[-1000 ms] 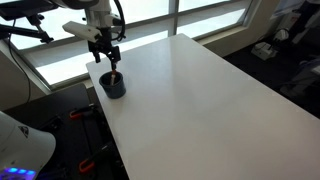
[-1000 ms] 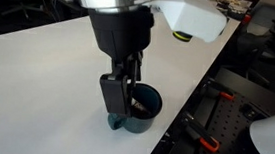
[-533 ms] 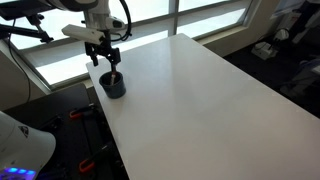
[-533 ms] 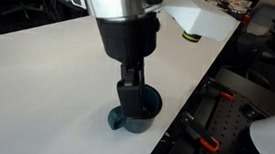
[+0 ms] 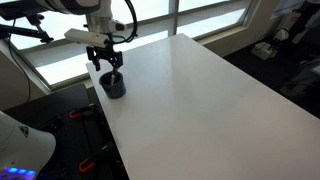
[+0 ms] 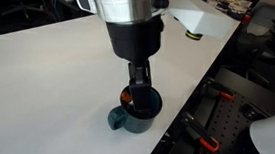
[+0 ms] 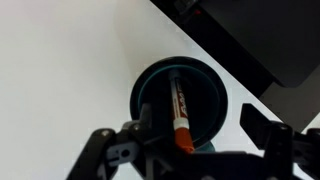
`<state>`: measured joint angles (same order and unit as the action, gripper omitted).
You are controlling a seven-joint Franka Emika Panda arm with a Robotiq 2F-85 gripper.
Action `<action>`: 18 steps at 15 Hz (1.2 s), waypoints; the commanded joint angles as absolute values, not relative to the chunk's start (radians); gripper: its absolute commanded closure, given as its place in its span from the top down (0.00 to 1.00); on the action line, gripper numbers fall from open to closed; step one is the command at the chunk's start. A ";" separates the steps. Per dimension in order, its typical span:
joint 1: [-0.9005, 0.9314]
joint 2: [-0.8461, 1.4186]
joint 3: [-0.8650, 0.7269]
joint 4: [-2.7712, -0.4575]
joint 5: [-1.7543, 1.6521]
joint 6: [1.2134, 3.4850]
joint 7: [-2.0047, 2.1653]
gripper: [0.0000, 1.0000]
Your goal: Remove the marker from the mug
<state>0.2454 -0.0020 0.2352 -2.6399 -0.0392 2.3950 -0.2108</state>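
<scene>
The dark mug (image 5: 114, 87) stands near the table's edge and also shows in the other exterior view (image 6: 141, 115). In the wrist view the mug (image 7: 218, 92) is seen from above, with the marker (image 7: 178, 100) leaning inside it, its red-orange end up toward the camera. My gripper (image 7: 200, 132) hangs straight over the mug, open. Its jaws stand apart, one on each side of the marker's top end, not touching it. In the exterior views the gripper (image 6: 137, 84) reaches down to the mug's rim, and the marker's orange tip (image 6: 126, 96) shows beside the fingers.
The white table (image 5: 200, 90) stretches away from the mug. The table edge (image 6: 179, 121) lies close beside the mug, with dark floor and equipment (image 6: 224, 115) below. Windows (image 5: 60, 40) run behind the arm.
The gripper has shifted slightly over the mug's opening. The mug has not moved.
</scene>
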 commanded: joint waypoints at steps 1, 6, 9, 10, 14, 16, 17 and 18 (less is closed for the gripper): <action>0.225 -0.001 0.221 -2.651 -0.099 2.394 -0.222 0.85; 0.225 0.026 0.223 -2.669 -0.133 2.465 -0.242 0.76; 0.232 0.035 0.236 -2.698 -0.125 2.551 -0.292 0.80; 0.234 0.037 0.240 -2.708 -0.128 2.578 -0.304 0.82; 0.238 0.041 0.253 -2.753 -0.133 2.701 -0.353 0.78; 0.237 0.043 0.259 -2.770 -0.124 2.741 -0.380 0.75; 0.236 0.042 0.262 -2.778 -0.119 2.758 -0.391 0.67; 0.235 0.042 0.262 -2.784 -0.116 2.770 -0.403 0.61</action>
